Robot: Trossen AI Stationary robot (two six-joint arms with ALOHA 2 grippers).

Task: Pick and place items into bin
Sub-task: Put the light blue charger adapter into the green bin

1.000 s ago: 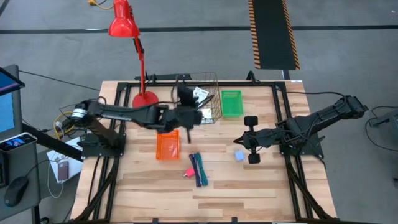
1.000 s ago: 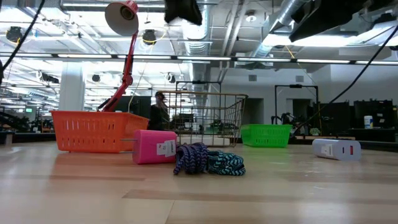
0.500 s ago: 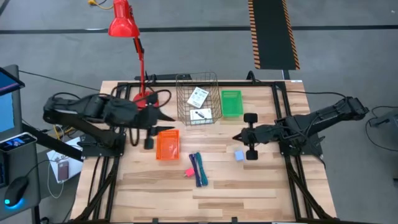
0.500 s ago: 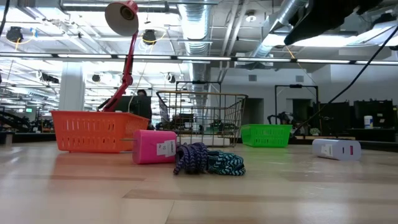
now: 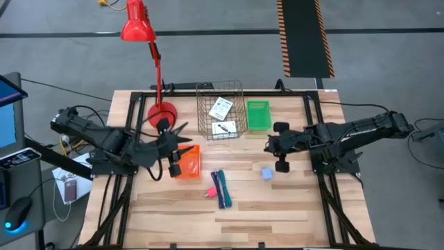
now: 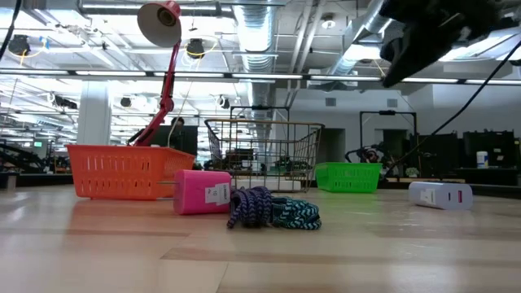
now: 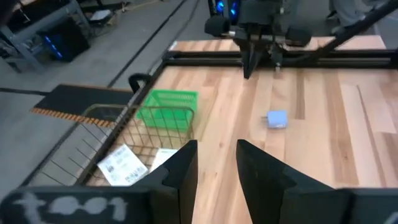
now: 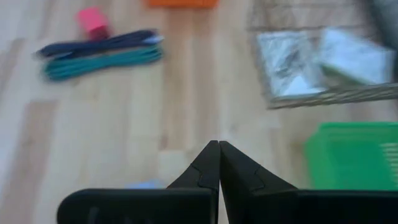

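a grey floor (image 5: 374,48) surrounds the wooden counter (image 5: 277,208), with a black hazard-striped strip (image 5: 303,35) at upper centre, while ceiling ducts (image 6: 260,37) and strip lights (image 6: 163,75) fill the room behind.

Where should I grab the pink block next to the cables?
Take the pink block from above across its short sides. It lies flat, boxy, right against the coiled cables, but fingers fit either side. The left gripper, open, seems nearest; the right gripper is shut.

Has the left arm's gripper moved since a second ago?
Yes. The left gripper has pulled back from over the wire basket toward the table's left, now beside the orange basket.
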